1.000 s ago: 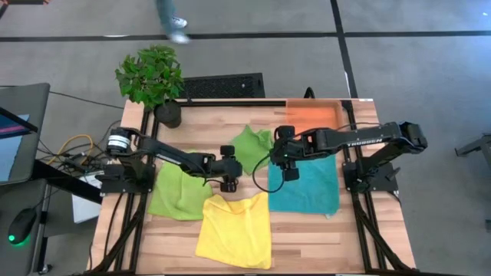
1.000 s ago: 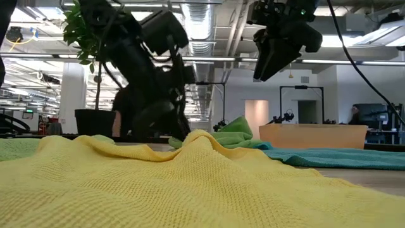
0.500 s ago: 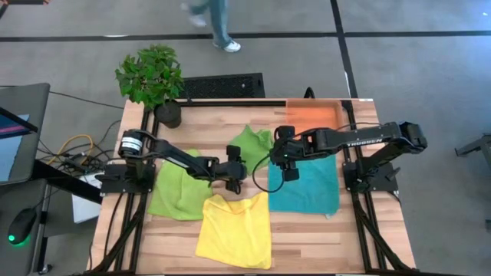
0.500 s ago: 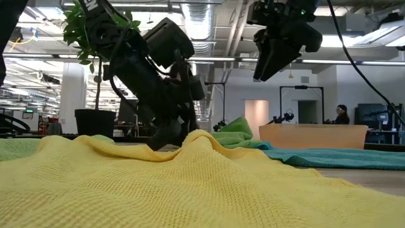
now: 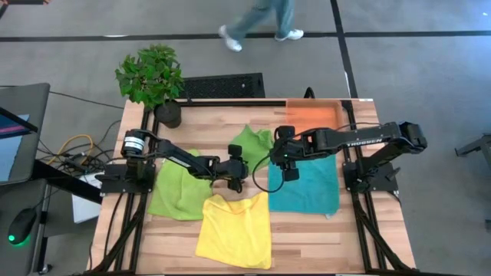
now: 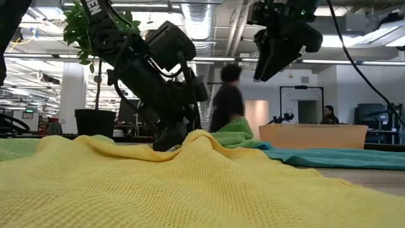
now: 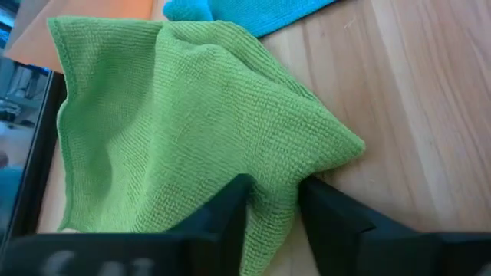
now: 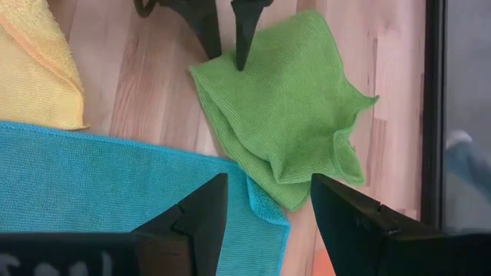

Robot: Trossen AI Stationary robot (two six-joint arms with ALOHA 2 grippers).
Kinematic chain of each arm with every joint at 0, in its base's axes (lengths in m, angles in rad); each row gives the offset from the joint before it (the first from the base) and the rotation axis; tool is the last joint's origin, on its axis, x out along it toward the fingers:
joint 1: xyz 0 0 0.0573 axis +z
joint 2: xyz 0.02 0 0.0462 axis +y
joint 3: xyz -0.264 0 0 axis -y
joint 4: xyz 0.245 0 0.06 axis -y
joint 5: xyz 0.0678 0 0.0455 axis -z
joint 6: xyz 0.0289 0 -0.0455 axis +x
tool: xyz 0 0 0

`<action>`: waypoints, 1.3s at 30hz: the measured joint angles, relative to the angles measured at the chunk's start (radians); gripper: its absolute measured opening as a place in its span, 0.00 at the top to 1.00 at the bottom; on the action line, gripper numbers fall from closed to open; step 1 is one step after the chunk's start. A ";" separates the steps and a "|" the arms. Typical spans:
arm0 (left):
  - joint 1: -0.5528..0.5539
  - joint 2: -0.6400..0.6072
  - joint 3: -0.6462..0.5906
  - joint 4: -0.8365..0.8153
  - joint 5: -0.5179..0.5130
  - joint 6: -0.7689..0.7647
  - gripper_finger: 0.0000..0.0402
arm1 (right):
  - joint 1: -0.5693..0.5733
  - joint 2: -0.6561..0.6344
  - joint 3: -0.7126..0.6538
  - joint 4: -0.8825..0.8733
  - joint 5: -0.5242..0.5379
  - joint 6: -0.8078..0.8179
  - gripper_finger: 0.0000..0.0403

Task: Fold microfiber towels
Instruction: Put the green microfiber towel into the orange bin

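Four microfiber towels lie on the wooden table. The small crumpled green towel [image 5: 253, 144] [image 7: 176, 115] [image 8: 284, 107] lies at the far middle. The lime one [image 5: 178, 192] is at the left, the yellow one [image 5: 234, 230] at the near middle and the teal one [image 5: 304, 184] at the right. My left gripper [image 5: 238, 173] [image 7: 272, 222] is down at the green towel's near-left edge, closing on it. My right gripper [image 5: 288, 170] [image 8: 268, 222] hangs open, high above the place where the green and teal towels meet. My left gripper has the green towel's near-left edge [image 7: 272, 195] between its two fingers, beside a pointed corner [image 7: 353, 146]. The fingers [image 8: 241, 46] come slanting down from the table's left. How many layers lie between them cannot be told. The towel lies slack on the table.
An orange tray [image 5: 311, 117] sits at the far right corner, and a potted plant [image 5: 153, 80] at the far left. The yellow towel humps up close in front of the low camera [image 6: 190, 183]. A person walks across the floor beyond the far edge [image 5: 265, 19].
My left gripper has sunk toward the table and moved a little toward the green towel, tipping its fingers further down. Its fingers have drawn closer together about the towel's edge. The towels lie as before. My right arm has kept still.
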 joint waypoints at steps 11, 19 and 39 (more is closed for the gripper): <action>0.057 0.007 0.082 -0.031 0.036 -0.183 0.99 | 0.008 -0.035 -0.001 -0.044 0.002 -0.001 0.47; 0.118 0.002 0.283 -0.207 0.107 -0.314 1.00 | 0.039 -0.086 -0.004 -0.131 0.005 0.009 0.47; 0.307 -0.001 0.717 -0.575 0.062 -0.652 1.00 | 0.048 -0.203 -0.005 -0.287 0.066 0.049 0.47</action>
